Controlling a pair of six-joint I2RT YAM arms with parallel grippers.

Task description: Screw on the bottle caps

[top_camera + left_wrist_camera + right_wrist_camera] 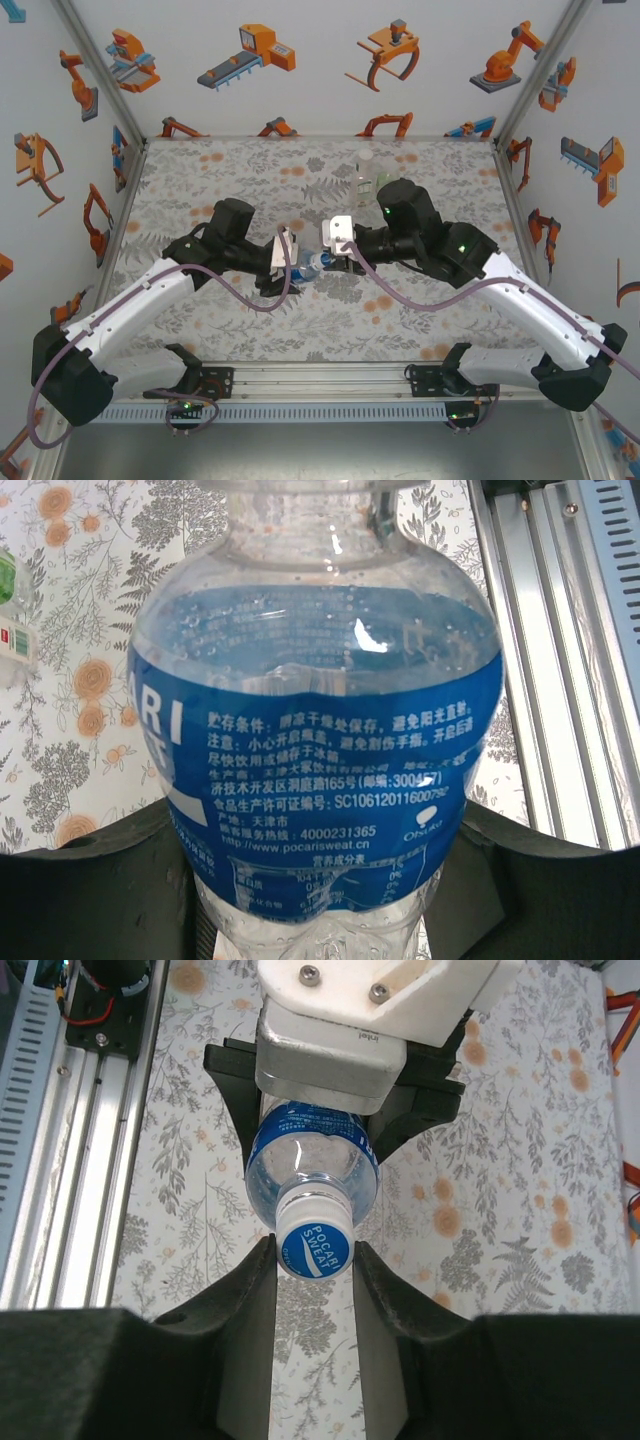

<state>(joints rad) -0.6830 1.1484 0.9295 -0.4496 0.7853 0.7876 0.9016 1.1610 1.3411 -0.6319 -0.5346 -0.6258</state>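
Holding the blue-label bottle at mid-table between the two arms, seemingly lifted off the surface; left gripper clamps the body, and in the left wrist view its jaws press on the labelled belly from both sides; bottle is tilted steeply, neck end higher, long axis running left-right in the top view, neck pointing at the right arm; white cap sits on the neck, printed face toward the right wrist camera; right gripper meets it head-on, one of its fingers on each side, jaws narrowed onto the rim and apparently touching on both sides, so pinching the cap as far as I can judge; cap sits out at the fingertips, not deep in the jaws; gripper axis and bottle axis look nearly in line.

Judgement: step in hand is turning this cap down, right wrist rolling while left anchors; how far it is threaded I cannot tell; the move hinges on that in-line alignment, since an offset could cock the cap or let it slip from the tips; two other bottles stand near the far edge, close together, caps unreadable at this size.
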